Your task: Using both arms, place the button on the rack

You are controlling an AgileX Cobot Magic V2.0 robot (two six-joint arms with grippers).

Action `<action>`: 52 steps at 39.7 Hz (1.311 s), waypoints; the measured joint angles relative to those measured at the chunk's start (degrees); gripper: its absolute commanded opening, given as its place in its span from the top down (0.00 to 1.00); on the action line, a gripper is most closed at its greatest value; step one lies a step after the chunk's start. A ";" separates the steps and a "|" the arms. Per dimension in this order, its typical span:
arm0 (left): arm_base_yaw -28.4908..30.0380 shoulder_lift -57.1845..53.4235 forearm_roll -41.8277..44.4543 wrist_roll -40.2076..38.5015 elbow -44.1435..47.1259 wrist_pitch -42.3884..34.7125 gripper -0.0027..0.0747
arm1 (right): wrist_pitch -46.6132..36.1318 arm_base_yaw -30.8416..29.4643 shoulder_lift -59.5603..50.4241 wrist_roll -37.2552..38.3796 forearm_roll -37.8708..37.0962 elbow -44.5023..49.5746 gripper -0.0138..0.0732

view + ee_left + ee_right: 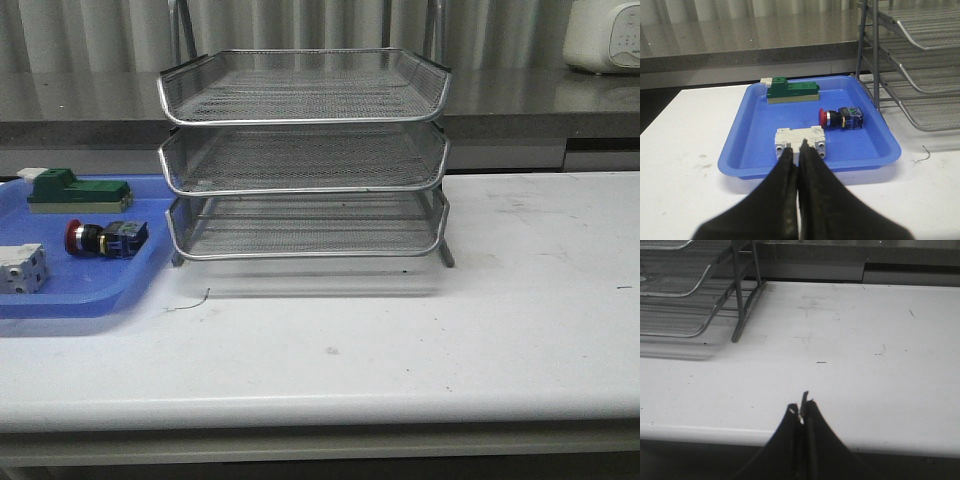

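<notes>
The button (104, 238), with red cap, black body and blue rear block, lies on its side in the blue tray (75, 298) at the table's left; it also shows in the left wrist view (841, 117). The three-tier silver wire rack (305, 150) stands at the back middle, its tiers holding nothing. My left gripper (798, 147) is shut and empty, near the tray's front rim before a white-grey terminal block (800, 141). My right gripper (802, 407) is shut and empty above the table's front edge, right of the rack (685, 295). Neither arm shows in the front view.
The blue tray (880, 150) also holds a green block component (75, 190), seen in the left wrist view too (791, 91). A grey counter (520, 100) runs behind the table, with a white appliance (603, 35) at its far right.
</notes>
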 measured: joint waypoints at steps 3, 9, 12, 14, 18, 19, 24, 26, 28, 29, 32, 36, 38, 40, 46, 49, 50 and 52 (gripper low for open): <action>0.00 0.00 0.00 0.00 0.00 0.00 0.99 | 0.00 0.00 0.00 0.00 0.00 0.00 0.97; 0.00 0.00 0.00 0.00 0.00 0.00 0.99 | 0.00 0.00 0.00 0.00 0.00 0.00 0.97; 0.00 0.00 0.00 0.00 0.00 0.00 0.99 | 0.00 0.00 0.00 0.00 0.00 0.00 0.97; 0.00 0.00 0.00 0.00 0.00 0.00 0.99 | 0.00 0.00 0.00 0.00 0.00 0.00 0.97; 0.00 0.00 0.00 0.00 0.00 0.00 0.99 | 0.00 0.00 0.00 0.00 0.00 0.00 0.97; 0.00 0.00 0.00 0.00 0.00 0.00 0.99 | 0.00 0.00 0.00 0.00 0.00 0.00 0.97; 0.00 0.00 0.00 0.00 0.00 0.00 0.99 | 0.00 0.00 0.00 0.00 0.00 0.00 0.97; 0.00 0.00 0.00 0.00 0.00 0.00 0.99 | 0.00 0.00 0.00 0.00 0.00 0.00 0.97; 0.00 0.00 0.00 0.00 0.00 0.00 0.99 | 0.00 0.00 0.00 0.00 0.00 0.00 0.97; 0.00 0.00 0.00 0.00 0.00 0.00 0.99 | 0.00 0.00 0.00 0.00 0.00 0.00 0.97; 0.00 0.00 0.00 0.00 0.00 0.00 0.99 | 0.00 0.00 0.00 0.00 0.00 0.00 0.97; 0.00 0.00 0.00 0.00 0.00 0.00 0.99 | 0.00 0.00 0.00 0.00 0.00 0.00 0.97; 0.00 0.00 0.00 0.00 0.00 0.00 0.99 | 0.00 0.00 0.00 0.00 0.00 0.00 0.97; 0.00 0.00 0.00 0.00 0.00 0.00 0.99 | 0.00 0.00 0.00 0.00 0.00 0.00 0.97; 0.00 0.00 -0.69 0.00 0.00 -2.25 0.99 | -1.07 0.00 0.00 0.00 0.00 0.00 0.97; 0.00 0.00 -0.92 0.00 0.00 -6.52 0.99 | -2.38 0.00 0.00 0.00 0.00 0.00 0.97; 0.00 0.00 -1.05 0.00 0.00 -8.37 0.99 | -2.66 0.00 0.00 0.00 0.00 0.00 0.97; 0.00 0.00 -1.05 0.00 0.00 -12.94 0.99 | -2.65 0.00 0.00 0.00 0.00 -0.55 0.97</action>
